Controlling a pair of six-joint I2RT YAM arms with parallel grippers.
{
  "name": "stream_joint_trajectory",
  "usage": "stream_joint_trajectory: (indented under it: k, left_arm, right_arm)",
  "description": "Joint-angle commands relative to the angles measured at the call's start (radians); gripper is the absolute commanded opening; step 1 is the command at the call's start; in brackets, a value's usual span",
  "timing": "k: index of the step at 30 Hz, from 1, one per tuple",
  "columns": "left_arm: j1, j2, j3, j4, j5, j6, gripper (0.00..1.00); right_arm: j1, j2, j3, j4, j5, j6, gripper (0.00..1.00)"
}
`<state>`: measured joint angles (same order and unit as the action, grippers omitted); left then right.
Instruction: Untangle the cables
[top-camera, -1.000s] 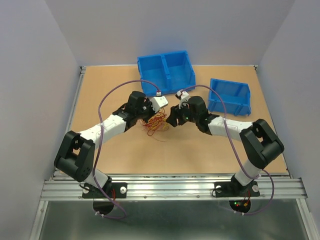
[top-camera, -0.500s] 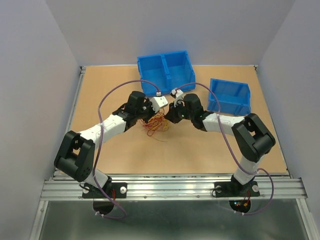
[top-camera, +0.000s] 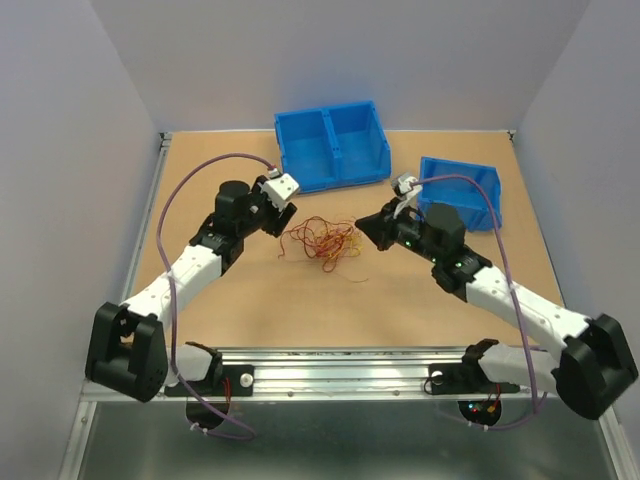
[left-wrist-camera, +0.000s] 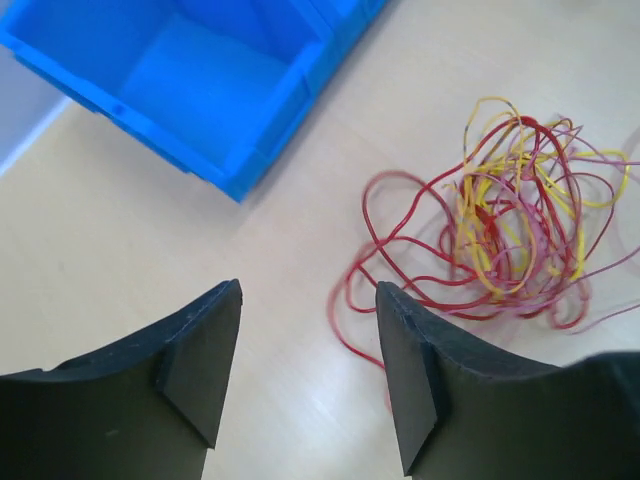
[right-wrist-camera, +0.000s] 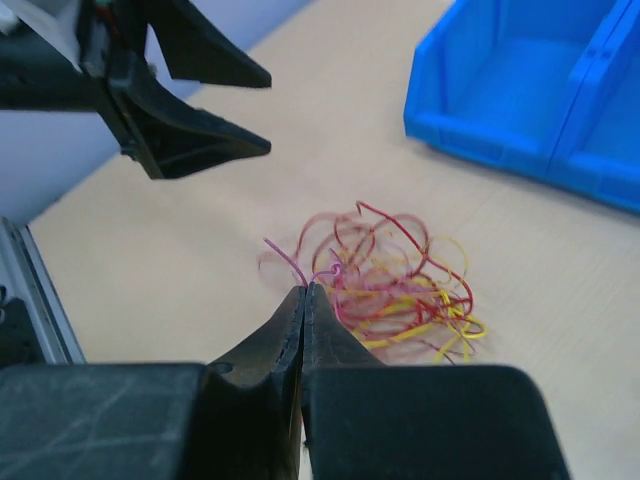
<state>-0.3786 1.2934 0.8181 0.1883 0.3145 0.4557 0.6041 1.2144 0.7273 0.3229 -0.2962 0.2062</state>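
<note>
Cables (top-camera: 320, 243): one loose heap of thin red, yellow and pink loops. It lies on the table (top-camera: 250, 290), near the middle, between the two grippers.
Left gripper (left-wrist-camera: 310, 300): its two dark fingers stand apart, with part of a red loop showing in the gap. It sits just left of the heap, and one red loop lies close by one finger.
Right gripper (right-wrist-camera: 305, 292): its fingers are pressed tight together. A thin pink strand from the heap runs right into the tips and looks pinched there. The rest of the heap lies just past the tips.
Double blue bin (top-camera: 345, 168): at the far side of the table, behind the heap and apart from it.
Single blue bin (top-camera: 455, 215): to the right of the double one, just behind the right arm.
Heap and bins: none of the wires reach into a bin.
</note>
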Motion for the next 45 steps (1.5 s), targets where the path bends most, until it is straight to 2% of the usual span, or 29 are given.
stream_joint_trajectory:
  k: [1, 5, 6, 8, 9, 16, 23, 31, 34, 35, 37, 39, 44, 45]
  left_arm:
    - [0.006, -0.124, -0.048, 0.134, 0.044, -0.029, 0.71]
    - [0.006, -0.189, -0.088, 0.143, 0.200, -0.002, 0.75]
    - [0.006, -0.198, -0.099, 0.128, 0.307, 0.021, 0.77]
    - [0.001, -0.209, -0.105, 0.099, 0.442, 0.044, 0.86]
    - [-0.006, -0.210, -0.106, 0.097, 0.468, 0.060, 0.91]
    - [-0.048, -0.171, -0.135, 0.244, 0.505, 0.022, 0.92]
    - [-0.091, -0.004, -0.065, 0.408, 0.459, -0.113, 0.96]
    - [-0.131, 0.144, 0.036, 0.465, 0.491, -0.167, 0.87]
    - [-0.138, 0.164, 0.058, 0.490, 0.512, -0.192, 0.70]
    - [-0.138, 0.170, 0.059, 0.494, 0.520, -0.192, 0.57]
    - [-0.138, 0.172, 0.058, 0.494, 0.531, -0.193, 0.52]
    - [-0.138, 0.165, 0.053, 0.496, 0.547, -0.198, 0.55]
    - [-0.149, 0.135, 0.032, 0.507, 0.577, -0.198, 0.77]
    - [-0.163, 0.136, 0.032, 0.508, 0.584, -0.201, 0.77]
  right_arm:
    - [0.008, -0.179, -0.095, 0.079, 0.045, 0.053, 0.01]
    - [0.008, -0.266, -0.127, 0.110, 0.028, 0.085, 0.01]
    - [0.008, -0.273, -0.126, 0.123, 0.019, 0.093, 0.01]
    - [0.008, -0.262, -0.100, 0.146, 0.002, 0.110, 0.00]
    - [0.008, -0.244, -0.083, 0.151, -0.012, 0.116, 0.01]
    - [0.014, -0.155, 0.017, 0.240, -0.037, 0.165, 0.01]
    - [0.037, -0.116, 0.070, 0.315, -0.067, 0.193, 0.01]
    - [0.043, -0.125, 0.101, 0.335, -0.064, 0.203, 0.01]
    - [0.043, -0.128, 0.100, 0.337, -0.061, 0.199, 0.01]
    - [0.045, -0.128, 0.096, 0.337, -0.057, 0.194, 0.00]
    - [0.045, -0.136, 0.084, 0.337, -0.049, 0.191, 0.01]
    - [0.043, -0.145, 0.069, 0.337, -0.038, 0.191, 0.00]
    - [0.043, -0.151, 0.069, 0.343, -0.035, 0.197, 0.01]
    - [0.043, -0.145, 0.072, 0.343, -0.041, 0.202, 0.01]
